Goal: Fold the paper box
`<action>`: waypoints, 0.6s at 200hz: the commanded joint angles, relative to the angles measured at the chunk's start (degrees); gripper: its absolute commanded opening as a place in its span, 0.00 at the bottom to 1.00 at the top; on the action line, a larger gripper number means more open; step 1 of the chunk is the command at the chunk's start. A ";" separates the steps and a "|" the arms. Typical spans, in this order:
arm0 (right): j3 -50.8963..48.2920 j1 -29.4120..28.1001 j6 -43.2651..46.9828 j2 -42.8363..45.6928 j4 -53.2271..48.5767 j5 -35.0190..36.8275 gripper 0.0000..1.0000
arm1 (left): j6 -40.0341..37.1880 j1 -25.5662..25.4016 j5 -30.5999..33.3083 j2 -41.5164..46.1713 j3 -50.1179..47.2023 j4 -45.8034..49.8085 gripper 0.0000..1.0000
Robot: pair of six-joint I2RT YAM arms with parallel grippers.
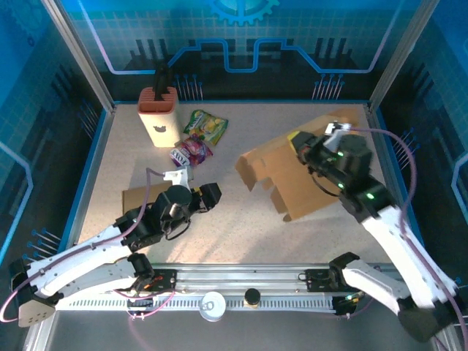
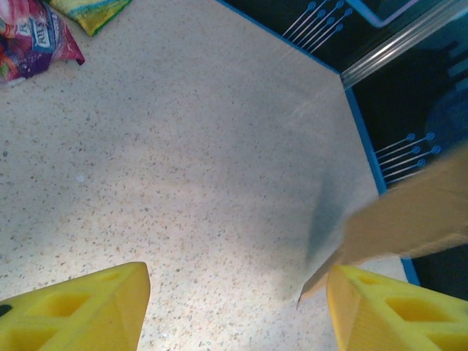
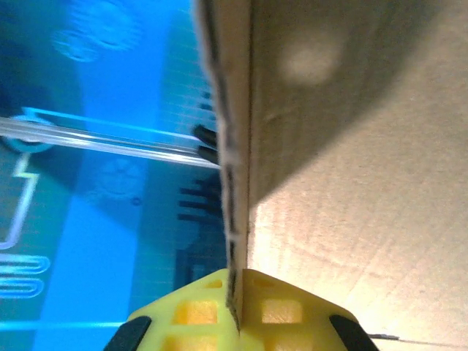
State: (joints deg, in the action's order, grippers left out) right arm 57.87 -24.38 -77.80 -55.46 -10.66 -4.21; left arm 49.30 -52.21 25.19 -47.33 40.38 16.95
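**cardboard clamped on the right, left jaws wide and empty**

brown cardboard is what i have on the right side of the table: the paper box is not yet formed, just a creased sheet with its flaps spread. it is tilted, with its far end lifted toward the right gripper and its near flaps low toward the table top. from the right wrist camera i see a cardboard edge running straight down between the yellow pads, so that gripper is pinched tight on the box's edge.

the left gripper sits near the middle of the table, well apart from the right one. its two yellow fingers stand wide with only speckled table top between them, so it holds nothing. a corner of the box comes in just beside the finger on the right of the left wrist view. i cannot tell whether it touches.

a second flat cardboard piece lies under the left arm. at the far left stands an orange and white holder. a green snack packet and a pink one lie beside it.
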 commanded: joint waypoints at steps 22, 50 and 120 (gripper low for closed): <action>-10.96 1.01 -4.58 -9.87 18.63 -7.06 0.00 | -2.43 0.00 -0.12 1.80 0.05 5.78 0.65; -15.78 1.27 -3.40 -13.78 25.29 -7.33 0.00 | -3.10 0.09 1.00 3.44 -0.57 8.76 0.65; -23.20 2.40 -7.05 -24.83 48.49 -12.48 0.00 | -4.24 1.21 0.90 2.67 -2.84 11.09 0.62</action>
State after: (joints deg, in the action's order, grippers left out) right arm 37.06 -22.92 -83.15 -77.93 25.34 -14.04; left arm 47.37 -51.77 25.32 -44.21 38.87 26.11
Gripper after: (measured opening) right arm 0.041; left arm 0.632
